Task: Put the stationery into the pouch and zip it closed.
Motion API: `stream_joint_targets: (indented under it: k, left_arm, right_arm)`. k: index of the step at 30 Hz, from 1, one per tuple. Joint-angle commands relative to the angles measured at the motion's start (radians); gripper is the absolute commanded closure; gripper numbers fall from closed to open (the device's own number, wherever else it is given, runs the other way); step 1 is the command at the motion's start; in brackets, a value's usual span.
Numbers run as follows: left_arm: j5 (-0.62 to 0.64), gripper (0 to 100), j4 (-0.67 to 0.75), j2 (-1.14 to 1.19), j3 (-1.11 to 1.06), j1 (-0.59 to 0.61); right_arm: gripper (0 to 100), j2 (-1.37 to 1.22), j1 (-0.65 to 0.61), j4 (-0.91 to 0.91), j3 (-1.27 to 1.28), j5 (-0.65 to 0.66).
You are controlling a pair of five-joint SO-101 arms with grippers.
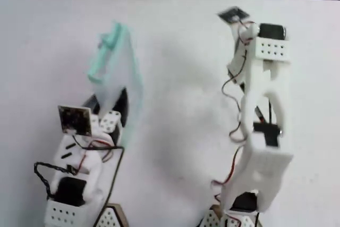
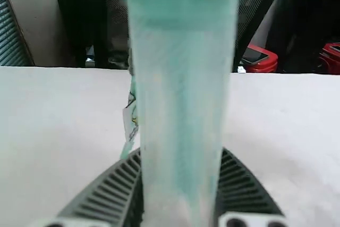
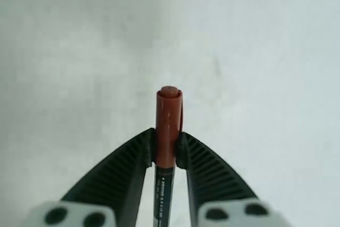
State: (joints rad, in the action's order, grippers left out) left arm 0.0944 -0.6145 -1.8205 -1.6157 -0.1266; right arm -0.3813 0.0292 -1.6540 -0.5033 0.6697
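Pouch (image 1: 117, 70), translucent with teal trim, is held up over the white tabletop (image 1: 175, 46) at the upper left of the high view. It is blurred, so I cannot tell whether its zip is open. The left pincer (image 1: 109, 109) pinches its lower end. In the left wrist view the frame's upper edge cuts off its top. The right pincer (image 3: 166, 143) pinches a pen (image 3: 169, 120) with a red-brown cap. The pen's barrel runs out at the bottom of the frame.
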Motion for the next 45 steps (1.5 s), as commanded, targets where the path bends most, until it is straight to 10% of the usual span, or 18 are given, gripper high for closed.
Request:
stream_joint_targets:
  k: [1,20,28,45]
  left_arm:
    - [0.011,81,-0.077,-0.004,0.058,-0.073]
    - [-0.069,81,-0.109,-0.004,0.072,-0.139]
    - [-0.072,81,-0.109,-0.004,0.072,-0.139]
    - [-0.074,81,-0.107,-0.004,0.072,-0.137]
  right_arm:
    - [98.1,0.271,-0.077,-0.033,-0.017,-0.089]
    - [98.1,0.993,-0.880,0.437,-0.014,-0.253]
    - [98.1,0.897,-0.885,0.518,-0.014,-0.525]
    - [98.1,0.834,-0.857,0.679,0.315,-0.535]
